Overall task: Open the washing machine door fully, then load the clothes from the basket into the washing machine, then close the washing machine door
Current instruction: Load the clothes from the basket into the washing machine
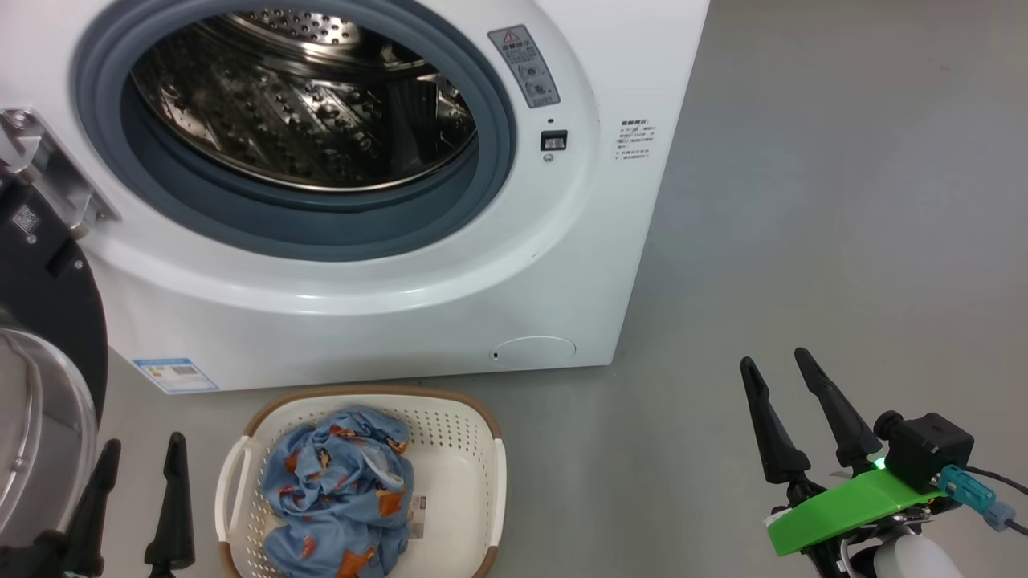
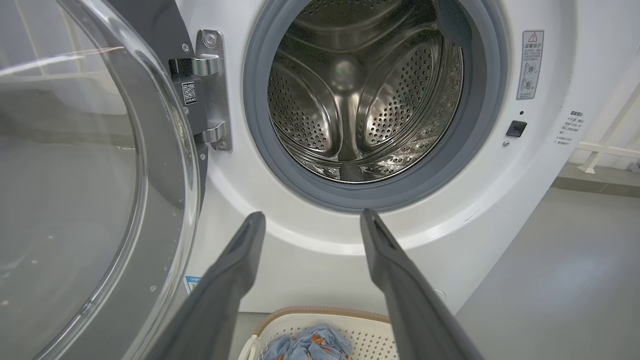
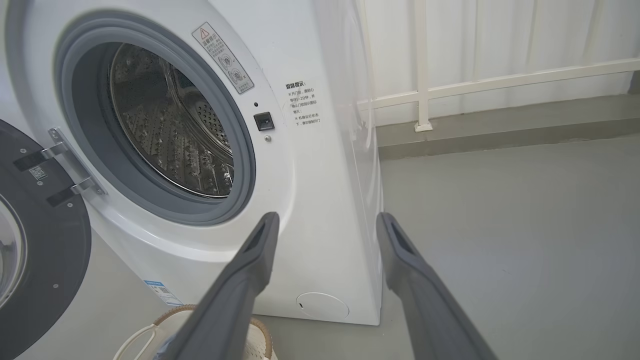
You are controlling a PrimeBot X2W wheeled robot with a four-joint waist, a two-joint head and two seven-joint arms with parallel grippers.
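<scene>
Two pairs of long dark tapering fingers rise from the bottom of the head view. The left gripper [image 1: 144, 440] is at the lower left and the right gripper [image 1: 774, 359] at the lower right. Each has its fingers spread wide, holds nothing and hangs above the floor [image 1: 819, 209] without touching anything. A bright green plastic piece [image 1: 843, 506] and a small black box sit at the right wrist. Between the two grippers, closer to the left one, the basket [image 1: 470, 437] stands on the floor, touching or almost touching the bottom front edge of the washing machine [image 1: 337, 321]. It is cream-white perforated plastic with rounded corners, a brown woven-look rim and a side handle. The clothes [image 1: 337, 482] lie crumpled inside it against its left wall, soft light blue fabric printed with orange figures. A label [image 1: 416, 512] shows on the bare basket floor beside them. The machine is a white glossy box. Its round mouth is ringed by a grey-blue rubber gasket [image 1: 337, 237] around a shiny perforated steel drum [image 1: 305, 112]. The washing machine door [image 1: 48, 297] is swung wide open to the left on a metal hinge [image 1: 48, 168]. It is glossy black, and its bulging clear glass bowl sits just beside the left gripper's fingers. A blue sticker [image 1: 175, 374] and a round cap [image 1: 532, 352] sit low on the machine's front, with a grey warning label [image 1: 524, 66] and a small black latch socket [image 1: 553, 140] to the right of the mouth. Smooth grey floor stretches away to the right, and the right wrist view shows a white railing [image 3: 500, 80] beyond it.
</scene>
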